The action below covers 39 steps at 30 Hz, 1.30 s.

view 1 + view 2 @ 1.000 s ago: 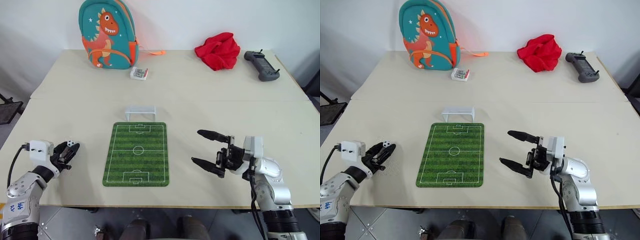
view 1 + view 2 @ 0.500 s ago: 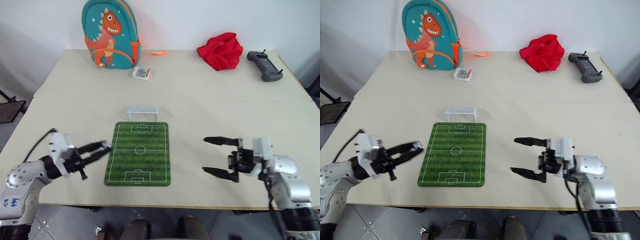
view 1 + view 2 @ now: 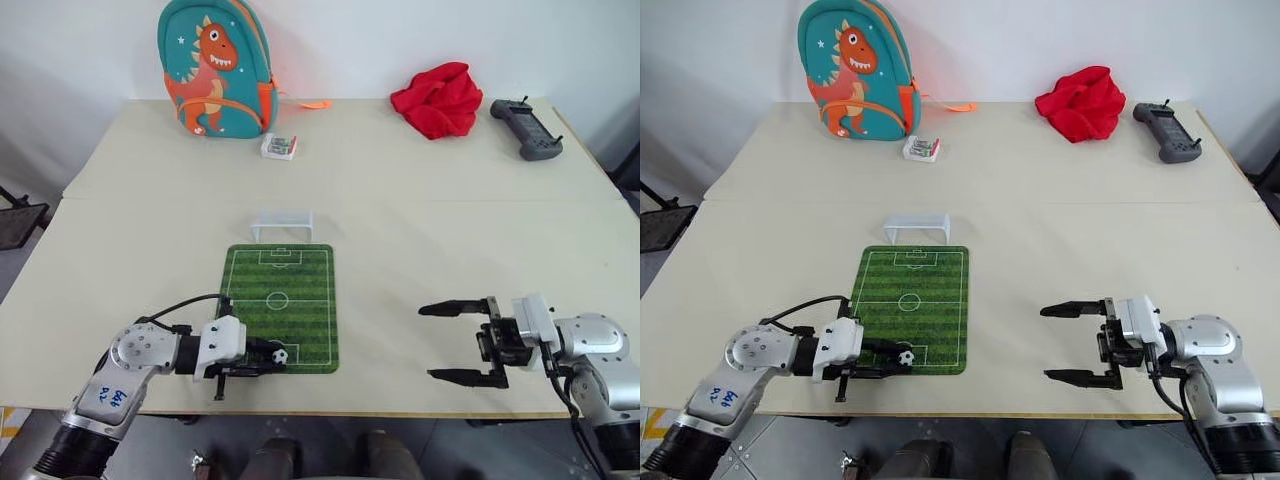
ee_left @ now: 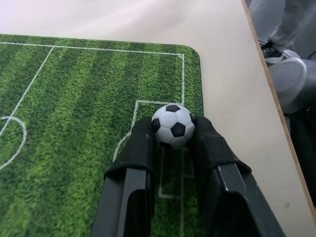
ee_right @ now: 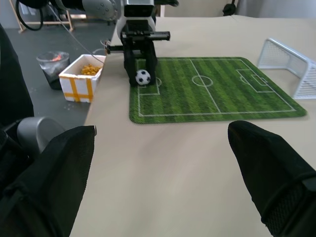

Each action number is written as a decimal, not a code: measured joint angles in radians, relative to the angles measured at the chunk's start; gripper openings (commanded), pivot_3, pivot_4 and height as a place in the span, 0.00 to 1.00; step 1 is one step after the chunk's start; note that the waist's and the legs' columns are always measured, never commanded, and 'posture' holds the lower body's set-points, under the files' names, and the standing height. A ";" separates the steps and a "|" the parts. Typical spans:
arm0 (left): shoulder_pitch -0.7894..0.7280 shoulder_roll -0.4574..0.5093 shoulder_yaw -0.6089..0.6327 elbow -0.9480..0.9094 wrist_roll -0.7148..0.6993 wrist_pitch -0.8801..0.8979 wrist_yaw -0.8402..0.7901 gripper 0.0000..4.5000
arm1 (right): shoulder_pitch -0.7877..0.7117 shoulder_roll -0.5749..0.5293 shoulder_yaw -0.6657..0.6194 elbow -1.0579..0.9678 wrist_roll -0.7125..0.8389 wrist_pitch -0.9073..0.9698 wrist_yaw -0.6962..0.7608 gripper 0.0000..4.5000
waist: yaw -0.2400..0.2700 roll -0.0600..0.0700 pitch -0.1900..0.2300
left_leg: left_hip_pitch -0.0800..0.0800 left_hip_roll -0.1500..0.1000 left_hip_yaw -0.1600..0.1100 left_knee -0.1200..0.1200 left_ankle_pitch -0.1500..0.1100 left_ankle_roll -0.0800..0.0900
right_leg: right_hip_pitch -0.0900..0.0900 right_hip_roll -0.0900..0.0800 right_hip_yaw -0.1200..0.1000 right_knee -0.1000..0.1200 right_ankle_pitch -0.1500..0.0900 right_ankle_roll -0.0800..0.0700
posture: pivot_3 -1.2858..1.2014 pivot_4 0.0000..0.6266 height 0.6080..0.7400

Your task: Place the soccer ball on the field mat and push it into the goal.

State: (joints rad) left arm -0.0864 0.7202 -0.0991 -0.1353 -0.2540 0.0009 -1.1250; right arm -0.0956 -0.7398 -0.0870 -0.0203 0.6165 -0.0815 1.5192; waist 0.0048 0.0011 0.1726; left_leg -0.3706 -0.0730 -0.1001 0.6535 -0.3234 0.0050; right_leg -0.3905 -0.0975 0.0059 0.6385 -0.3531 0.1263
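Green field mat [image 3: 280, 305], soccer ball [image 3: 281, 355] near edge

From my seat, the soccer ball [image 4: 173, 126] has its lower half buried between the left gripper's [image 4: 174, 143] fingers. I can't tell whether it touches the field mat [image 4: 74, 123], whose far end is cut off in the left wrist view. The small white box's [image 3: 278, 147] contents are too small to identify.

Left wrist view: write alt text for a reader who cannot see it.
Two black fingers pinch a small white soccer ball with black patches over the near penalty box of a green striped field mat with white pitch lines. Bare beige tabletop borders the mat's rounded corner.
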 measured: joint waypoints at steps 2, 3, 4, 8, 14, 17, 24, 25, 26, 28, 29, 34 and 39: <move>0.002 0.000 0.004 0.001 0.000 -0.006 0.009 0.18 | 0.007 0.000 -0.003 -0.012 0.000 0.002 -0.007 1.00 | 0.001 0.000 0.000 | 0.000 0.000 0.000 0.001 0.000 0.000 | 0.000 0.000 0.000 0.000 0.000 0.000 | 0.52 0.24 1.00; 0.003 -0.001 0.004 0.001 0.000 -0.012 0.009 0.18 | 0.008 0.001 -0.006 -0.017 0.000 0.002 -0.011 1.00 | 0.002 0.000 0.000 | 0.000 0.000 0.000 0.001 0.000 0.000 | 0.000 0.000 0.000 0.000 0.000 0.000 | 0.52 0.24 1.00; 0.004 -0.001 0.004 0.004 0.000 -0.020 0.008 0.18 | 0.009 0.001 -0.009 -0.018 0.001 0.002 -0.013 1.00 | 0.004 0.000 0.000 | 0.000 0.000 0.000 0.001 0.000 0.000 | 0.000 0.000 0.000 0.000 0.000 0.000 | 0.52 0.24 1.00; 0.004 -0.001 0.005 0.032 -0.002 -0.043 0.006 0.18 | 0.025 0.004 -0.011 -0.018 0.001 0.002 -0.022 1.00 | 0.009 0.000 0.000 | 0.000 0.000 0.000 0.001 0.000 0.000 | 0.000 0.000 0.000 0.001 0.000 0.000 | 0.52 0.24 1.00; 0.002 -0.001 0.019 0.074 -0.006 -0.099 -0.009 0.60 | 0.027 0.012 -0.011 -0.019 0.001 0.002 -0.035 1.00 | 0.012 0.000 0.000 | 0.000 0.000 0.000 0.001 0.000 0.000 | 0.000 0.000 0.000 0.001 0.000 0.000 | 0.52 0.24 1.00; 0.002 -0.002 0.019 0.080 -0.004 -0.120 -0.008 0.60 | 0.027 0.015 -0.011 -0.019 0.001 0.002 -0.039 1.00 | 0.016 0.000 0.000 | 0.000 0.000 0.000 0.001 0.000 0.000 | 0.000 0.000 0.000 0.001 0.000 0.000 | 0.52 0.24 1.00; 0.002 -0.026 0.021 0.095 -0.011 -0.136 -0.001 0.60 | 0.032 0.022 -0.011 -0.020 0.001 0.014 -0.041 1.00 | 0.018 0.000 0.000 | 0.000 0.000 0.000 0.002 0.000 0.000 | 0.000 0.000 0.000 0.002 0.000 0.000 | 0.52 0.24 1.00; 0.002 -0.026 0.022 0.095 -0.011 -0.136 0.001 0.60 | 0.033 0.023 -0.011 -0.020 0.001 0.018 -0.042 1.00 | 0.018 0.000 0.000 | 0.000 0.000 0.000 0.002 0.000 0.000 | 0.000 0.000 0.000 0.002 0.000 0.000 | 0.52 0.24 1.00; 0.002 -0.026 0.023 0.094 -0.012 -0.136 0.003 0.60 | 0.033 0.023 -0.010 -0.020 0.001 0.020 -0.042 1.00 | 0.018 0.000 0.000 | 0.000 0.000 0.000 0.002 0.000 0.000 | 0.000 0.000 0.000 0.002 0.000 0.000 | 0.52 0.24 1.00; 0.002 -0.026 0.031 0.087 -0.015 -0.136 0.009 0.60 | 0.033 0.024 -0.010 -0.023 0.001 0.023 -0.041 1.00 | 0.018 0.000 0.000 | 0.000 0.000 0.000 0.002 0.000 0.000 | 0.000 0.000 0.000 0.003 0.000 0.000 | 0.52 0.24 1.00; 0.004 -0.026 0.044 0.078 -0.020 -0.136 0.010 0.60 | 0.033 0.025 -0.010 -0.027 0.001 0.026 -0.041 1.00 | 0.018 0.000 0.000 | 0.000 0.000 0.000 0.003 0.000 0.000 | 0.000 0.000 0.000 0.003 0.000 0.000 | 0.52 0.24 1.00; 0.047 -0.010 0.090 0.010 -0.083 -0.123 -0.008 0.60 | 0.036 0.029 -0.007 -0.030 0.001 0.042 -0.040 1.00 | 0.015 0.000 0.000 | 0.000 0.000 0.000 0.002 0.000 0.000 | 0.000 0.000 0.000 0.003 0.000 0.000 | 0.52 0.24 1.00; 0.148 0.049 0.192 -0.097 -0.206 -0.061 -0.039 0.60 | 0.037 0.036 -0.005 -0.031 0.001 0.041 -0.038 1.00 | 0.016 0.000 0.000 | 0.000 0.000 0.000 0.003 0.000 0.000 | 0.000 0.000 0.000 0.003 0.000 0.000 | 0.52 0.24 1.00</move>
State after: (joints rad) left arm 0.0621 0.7688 0.0932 -0.2326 -0.4601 -0.0597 -1.1643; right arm -0.0586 -0.7041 -0.0922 -0.0516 0.6172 -0.0403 1.4811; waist 0.0212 0.0011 0.1726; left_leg -0.3704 -0.0728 -0.1002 0.6561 -0.3235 0.0051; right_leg -0.3901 -0.0977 0.0060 0.6411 -0.3531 0.1263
